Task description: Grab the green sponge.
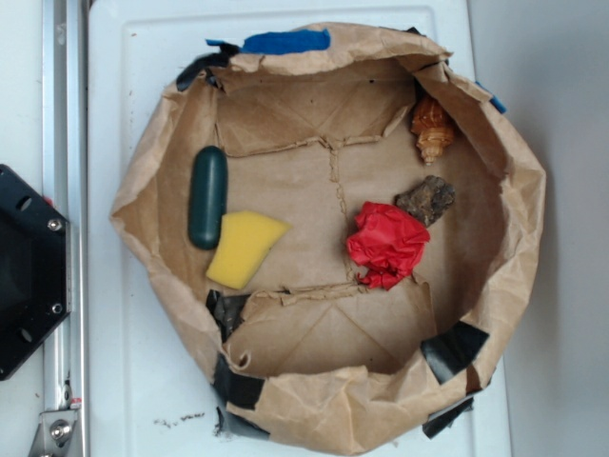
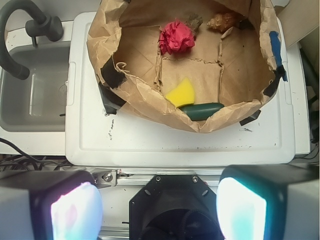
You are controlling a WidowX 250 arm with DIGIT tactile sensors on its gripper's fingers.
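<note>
**Green sponge in the bag, gripper held well back**

We see a brown paper bag (image 1: pixel 519 205) rolled down into a shallow bowl on a white tabletop (image 1: pixel 143 381). The green sponge (image 1: pixel 207 197) lies on the bag floor near the left wall, lengthwise, upright in the overhead view. Its lower right side touches a yellow sponge (image 1: pixel 245 248), which sits just beside it. Across the bag floor, well apart from both, we note a crumpled red paper (image 1: pixel 387 245), a dark rock (image 1: pixel 425 199) touching its upper edge, and an orange shell (image 1: pixel 432 129) near the far wall.

From the wrist view the gripper (image 2: pixel 160 207) hangs outside the bag, over the table edge, its two fingers (image 2: pixel 75 212) spread wide with nothing between them. A grey sink (image 2: pixel 30 95) sits off to the side
</note>
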